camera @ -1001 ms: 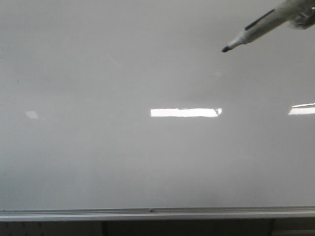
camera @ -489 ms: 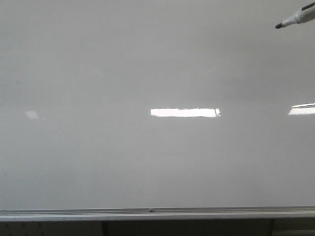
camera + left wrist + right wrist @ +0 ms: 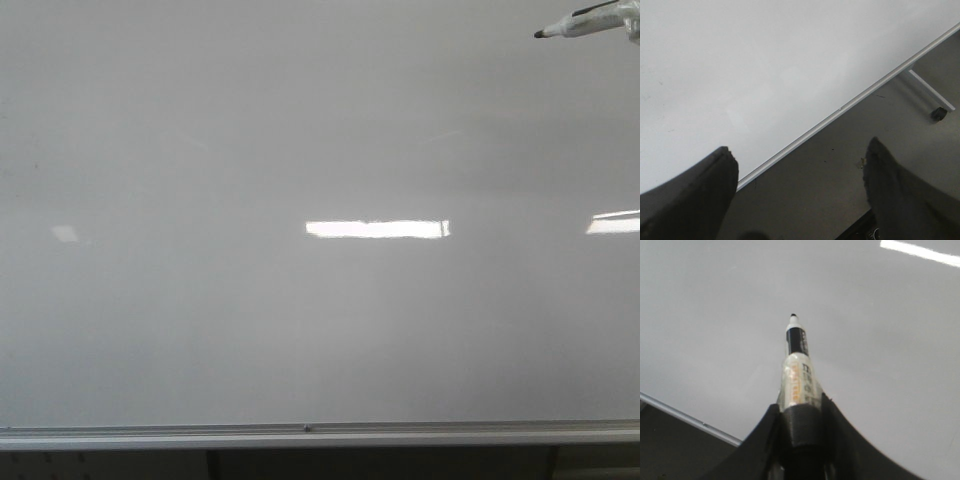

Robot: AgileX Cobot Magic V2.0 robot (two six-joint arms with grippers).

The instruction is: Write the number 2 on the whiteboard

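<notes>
The whiteboard (image 3: 300, 330) is a glossy pale grey board that fills the front view. No number 2 is in view on it. A marker (image 3: 585, 22) with a black tip and clear barrel pokes in at the top right corner, pointing left, its tip in front of the board. In the right wrist view my right gripper (image 3: 800, 401) is shut on the marker (image 3: 796, 375), whose tip points at the board (image 3: 715, 315). My left gripper (image 3: 799, 145) is open and holds nothing, over the board's lower edge (image 3: 840, 109).
A silver frame and tray edge (image 3: 306, 432) runs along the board's bottom. Bright light reflections (image 3: 376, 229) lie on the board. Below the edge are the dark floor (image 3: 840, 175) and a stand leg with a caster (image 3: 939, 112).
The marker has moved up and to the right, from the upper right part of the board to the top right corner. It now lies more level.
</notes>
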